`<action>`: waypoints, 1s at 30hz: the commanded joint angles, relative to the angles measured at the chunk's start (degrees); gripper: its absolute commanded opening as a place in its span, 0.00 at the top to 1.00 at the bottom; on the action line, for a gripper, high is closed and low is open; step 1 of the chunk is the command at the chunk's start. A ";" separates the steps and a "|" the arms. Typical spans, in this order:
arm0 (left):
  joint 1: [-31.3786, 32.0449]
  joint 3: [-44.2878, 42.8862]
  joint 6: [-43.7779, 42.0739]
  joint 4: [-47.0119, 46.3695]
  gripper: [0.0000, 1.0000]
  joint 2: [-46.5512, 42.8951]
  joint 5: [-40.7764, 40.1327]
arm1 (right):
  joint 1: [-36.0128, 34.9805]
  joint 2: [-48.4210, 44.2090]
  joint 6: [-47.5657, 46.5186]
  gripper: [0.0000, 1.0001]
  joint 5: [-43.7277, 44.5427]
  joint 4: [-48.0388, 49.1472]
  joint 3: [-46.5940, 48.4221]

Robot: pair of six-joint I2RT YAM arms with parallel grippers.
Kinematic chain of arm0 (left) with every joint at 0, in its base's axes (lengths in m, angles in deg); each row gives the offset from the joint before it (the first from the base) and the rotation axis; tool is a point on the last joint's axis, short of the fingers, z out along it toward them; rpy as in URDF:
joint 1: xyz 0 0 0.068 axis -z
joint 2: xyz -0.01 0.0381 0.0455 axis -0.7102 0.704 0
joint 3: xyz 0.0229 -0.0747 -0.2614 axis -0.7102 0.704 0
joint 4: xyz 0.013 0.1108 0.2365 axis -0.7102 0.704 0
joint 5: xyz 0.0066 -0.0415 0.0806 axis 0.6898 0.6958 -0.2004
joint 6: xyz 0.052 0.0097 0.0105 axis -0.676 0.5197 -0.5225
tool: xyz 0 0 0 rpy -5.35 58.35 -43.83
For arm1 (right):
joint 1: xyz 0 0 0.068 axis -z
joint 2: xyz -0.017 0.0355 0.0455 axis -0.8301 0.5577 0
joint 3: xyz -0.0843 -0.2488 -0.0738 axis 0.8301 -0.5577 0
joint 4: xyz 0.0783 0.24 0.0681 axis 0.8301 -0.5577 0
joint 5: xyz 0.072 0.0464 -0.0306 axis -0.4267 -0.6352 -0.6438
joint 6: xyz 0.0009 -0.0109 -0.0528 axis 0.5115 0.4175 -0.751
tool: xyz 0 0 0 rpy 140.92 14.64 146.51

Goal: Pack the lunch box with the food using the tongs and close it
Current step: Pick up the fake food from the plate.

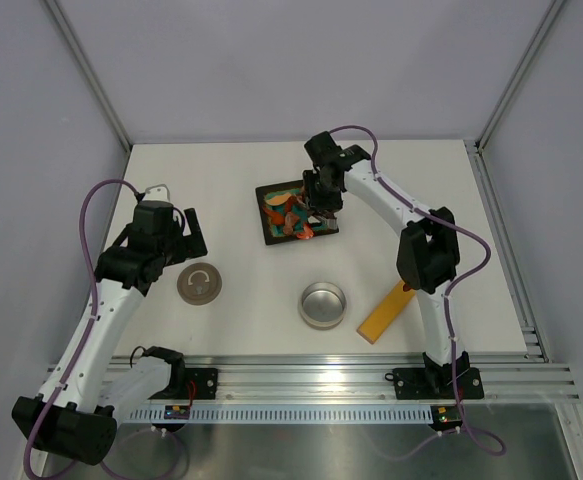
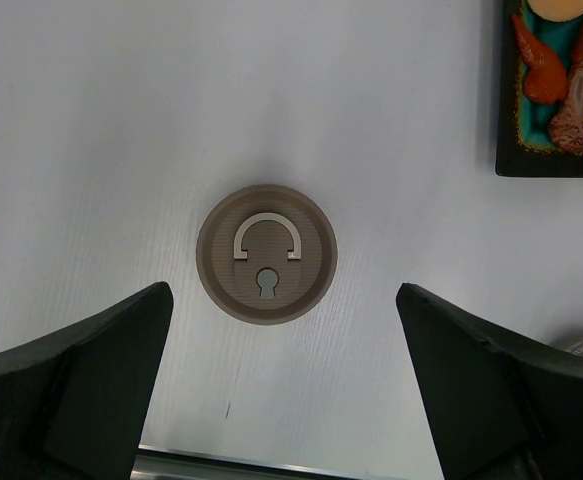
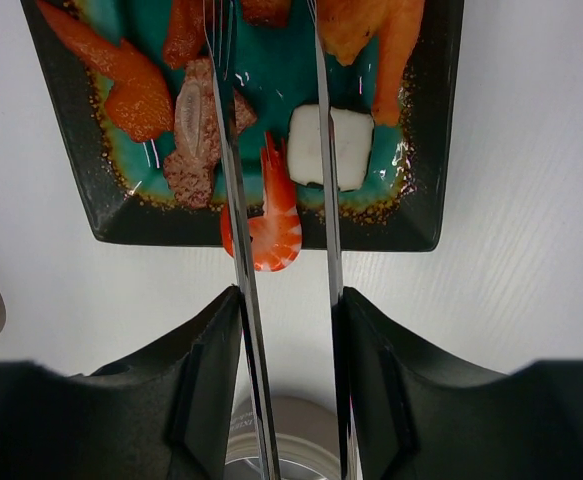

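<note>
1. Top external view: one desk (image 1: 221, 170) and two arms are counted. The picking step is judged to be in hand, since nothing is seen inside the lunch box.
2. The right arm (image 1: 391, 200) is reached over the one square black plate (image 3: 381, 235), and its jaws are closed narrowly on the one pair of tongs (image 3: 233, 200).
3. The left arm (image 1: 121, 270) is poised above the one lid (image 2: 267, 255), with its jaws spread wide and nothing held.
4. One yellow-orange bar (image 1: 386, 311) is laid just beside the one lunch box (image 1: 323, 304), which is set open on the desk between lid and bar.
5. On the plate, one white cube (image 3: 331, 147), one shrimp (image 3: 263, 225) at the near rim and at least three orange pieces (image 3: 121, 80) are counted. Whether the brown meat (image 3: 196, 140) is one piece or two cannot be told.
6. Next, the tong tips are probably to be squeezed around the orange-red piece between them. A firm, level grip would be called for.
</note>
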 commanded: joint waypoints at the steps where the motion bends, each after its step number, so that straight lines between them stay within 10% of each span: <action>1: -0.12 -0.05 0.09 -0.57 0.01 -1.37 -1.07 | -0.79 0.30 -0.60 0.49 1.20 0.60 2.80; 13: -0.03 0.04 0.00 -0.57 0.01 -1.46 -1.42 | -1.50 -3.48 -0.78 0.69 1.02 0.78 2.18; 30: -0.12 -0.40 0.09 -1.01 0.01 -0.32 -1.86 | -2.55 -29.48 0.54 0.69 -2.58 0.43 -18.35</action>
